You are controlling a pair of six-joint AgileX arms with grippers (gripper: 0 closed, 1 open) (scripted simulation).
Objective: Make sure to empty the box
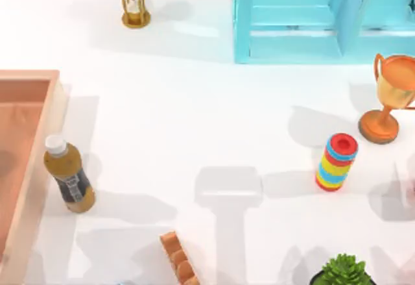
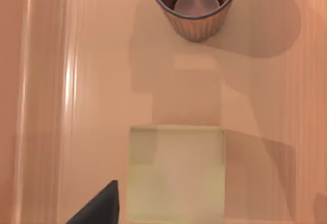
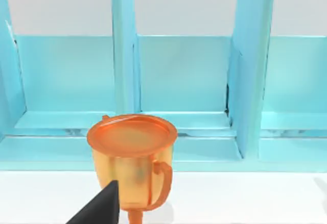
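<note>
Box sits at left edge of the top view on white bench, running off frame. Left wrist view looks down onto its floor: pale cube low centre, ribbed metal cup at top. Bottle stands just outside the box wall.

Risk, as judged: descending onto the cube could clip the near wall, or a loose grip could drop it back in.

Left gripper hovers over the cube; right gripper faces an orange trophy. Finger spread: cannot tell for either.
</note>
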